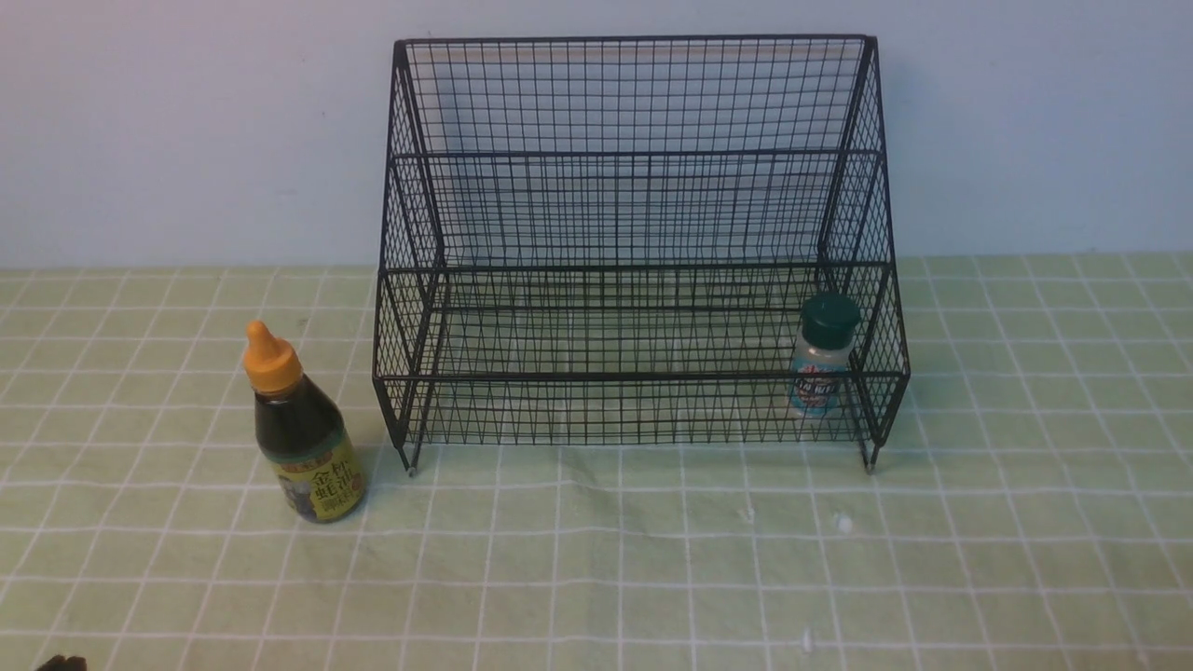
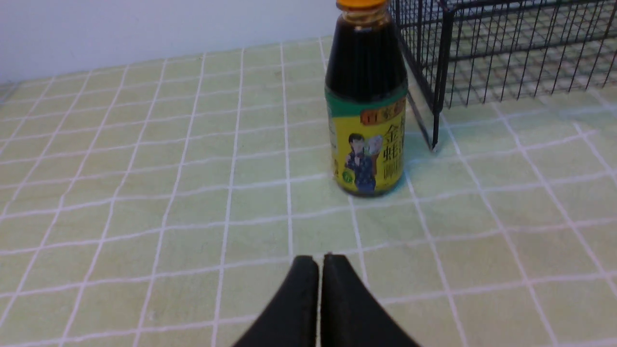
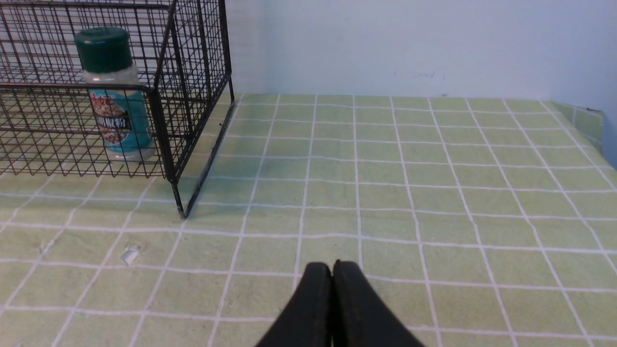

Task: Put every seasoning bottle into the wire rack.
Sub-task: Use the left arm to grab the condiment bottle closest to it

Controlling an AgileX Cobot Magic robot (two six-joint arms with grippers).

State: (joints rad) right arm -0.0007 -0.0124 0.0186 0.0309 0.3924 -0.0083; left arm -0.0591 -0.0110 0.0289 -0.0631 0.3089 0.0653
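Note:
The black wire rack [image 1: 643,233] stands at the back middle of the table. The small clear shaker [image 1: 822,354] with dark green cap and teal label stands upright inside the rack's lower tier, at its right end; it also shows in the right wrist view [image 3: 115,96]. The dark-sauce bottle [image 1: 300,424] with orange cap and yellow label stands upright on the cloth just left of the rack; it also shows in the left wrist view [image 2: 366,106]. My left gripper [image 2: 319,260] is shut and empty, well short of the bottle. My right gripper [image 3: 331,266] is shut and empty, away from the rack [image 3: 183,96].
A green cloth with a white grid [image 1: 652,559] covers the table. A pale wall [image 1: 186,121] stands right behind the rack. The cloth's right edge shows in the right wrist view [image 3: 595,125]. A dark bit of the left arm [image 1: 61,664] shows at the front left.

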